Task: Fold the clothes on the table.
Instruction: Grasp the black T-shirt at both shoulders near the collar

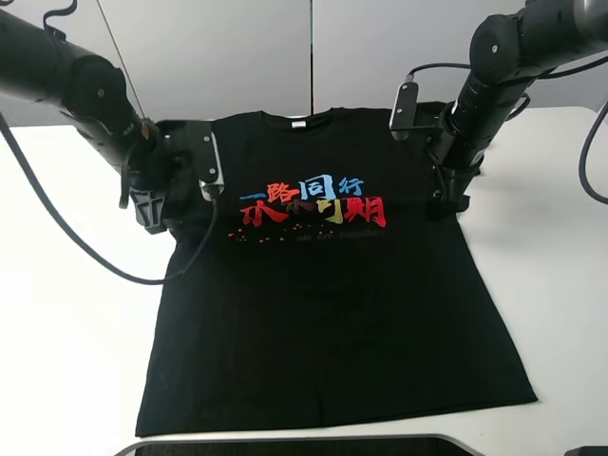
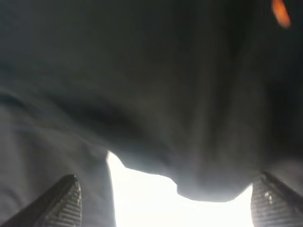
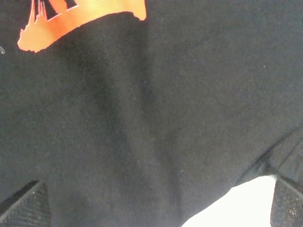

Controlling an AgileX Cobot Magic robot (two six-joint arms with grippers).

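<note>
The left hand and the right hand, both wide open and empty, hang low over the sleeves of the T-shirt. Judged step: the first grasp. Next, each hand must close on a sleeve edge and carry it inward. The T-shirt lies flat, print up, in the middle of the table, collar toward the far edge.

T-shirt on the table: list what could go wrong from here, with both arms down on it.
1. The left fingers stand open over the T-shirt edge, with white table showing between them; closing may catch only a thin bit of hem that slips out.
2. The right fingers straddle flat cloth near the orange print; closing there may bunch the fabric.
3. The bottom hem lies near the table's front edge; a pull might drag it off.
</note>
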